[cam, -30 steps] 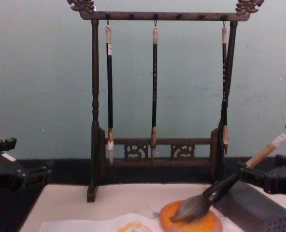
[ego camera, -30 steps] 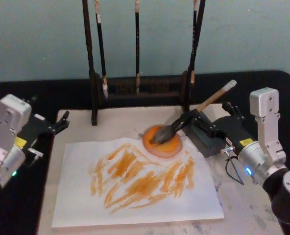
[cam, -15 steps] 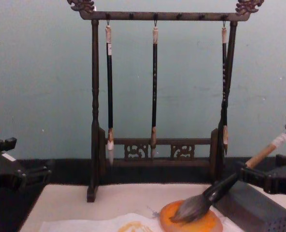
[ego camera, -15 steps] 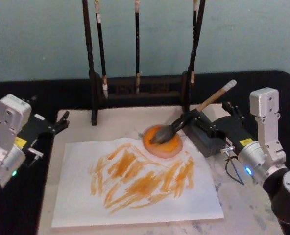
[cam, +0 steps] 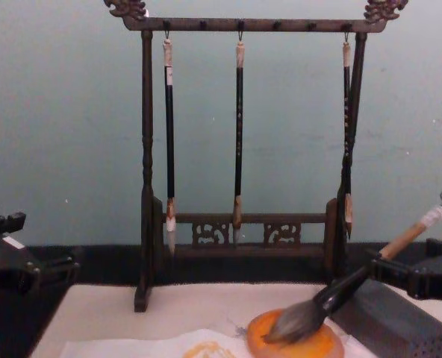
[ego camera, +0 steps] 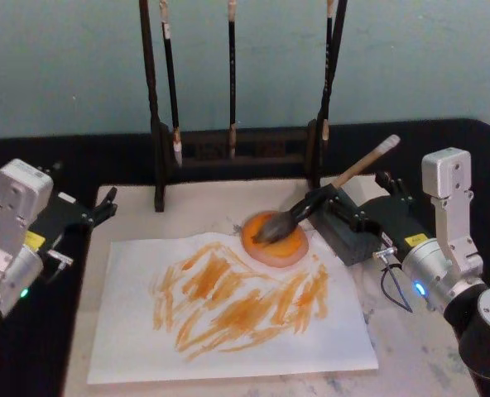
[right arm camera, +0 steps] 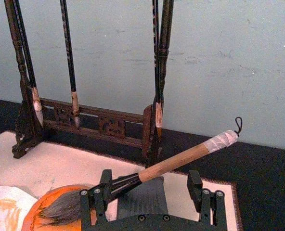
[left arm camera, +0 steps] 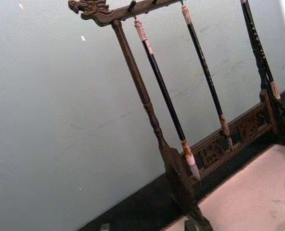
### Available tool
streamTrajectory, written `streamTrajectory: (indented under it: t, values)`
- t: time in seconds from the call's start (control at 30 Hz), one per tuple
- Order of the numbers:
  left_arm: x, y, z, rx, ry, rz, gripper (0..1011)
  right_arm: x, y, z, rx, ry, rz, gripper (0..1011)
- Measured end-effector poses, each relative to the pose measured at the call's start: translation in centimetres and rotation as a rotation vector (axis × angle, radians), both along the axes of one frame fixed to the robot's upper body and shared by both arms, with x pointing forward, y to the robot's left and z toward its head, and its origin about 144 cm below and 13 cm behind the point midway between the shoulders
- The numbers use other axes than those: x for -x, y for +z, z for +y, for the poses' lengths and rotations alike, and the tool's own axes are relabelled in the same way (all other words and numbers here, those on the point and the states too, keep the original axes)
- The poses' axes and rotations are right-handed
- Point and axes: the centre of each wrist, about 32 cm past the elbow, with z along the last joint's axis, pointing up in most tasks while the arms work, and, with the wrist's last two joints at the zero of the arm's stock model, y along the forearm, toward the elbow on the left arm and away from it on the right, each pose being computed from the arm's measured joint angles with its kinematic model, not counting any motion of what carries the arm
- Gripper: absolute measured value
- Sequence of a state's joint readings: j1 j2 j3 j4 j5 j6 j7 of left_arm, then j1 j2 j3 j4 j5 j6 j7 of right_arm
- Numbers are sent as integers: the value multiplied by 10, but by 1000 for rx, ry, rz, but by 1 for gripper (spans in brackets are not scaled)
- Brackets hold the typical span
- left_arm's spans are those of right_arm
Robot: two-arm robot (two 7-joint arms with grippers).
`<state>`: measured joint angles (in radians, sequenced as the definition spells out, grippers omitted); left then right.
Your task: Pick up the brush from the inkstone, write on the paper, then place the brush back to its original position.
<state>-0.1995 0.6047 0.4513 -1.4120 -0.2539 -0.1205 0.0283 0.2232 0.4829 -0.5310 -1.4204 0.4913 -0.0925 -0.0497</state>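
The brush (ego camera: 311, 203) lies with its grey bristles on the orange inkstone (ego camera: 288, 246), and its tan handle leans up to the right over a dark grey block (ego camera: 350, 240). The paper (ego camera: 137, 339), streaked with orange strokes, lies in front of the inkstone. My right gripper (ego camera: 365, 200) is open just right of the block. In the right wrist view its fingers (right arm camera: 94, 202) stand wide apart, and the brush (right arm camera: 176, 161) crosses above the gripper (right arm camera: 149, 195) without being held. My left gripper (ego camera: 104, 207) sits open at the mat's left edge, away from everything.
A dark wooden rack (ego camera: 232, 157) with thin hanging brushes (cam: 238, 134) stands at the back of the cream mat (ego camera: 220, 203). Black cloth (ego camera: 129, 157) covers the table around the mat. A pale wall rises behind.
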Motion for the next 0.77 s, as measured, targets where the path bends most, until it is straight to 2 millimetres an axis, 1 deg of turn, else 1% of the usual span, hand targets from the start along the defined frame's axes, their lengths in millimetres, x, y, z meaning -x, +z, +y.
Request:
streamTrajectory:
  t: [0.77]
  values:
    - [0, 0, 0, 0, 0, 0, 1001, 0, 0, 0, 0, 0, 0, 1000]
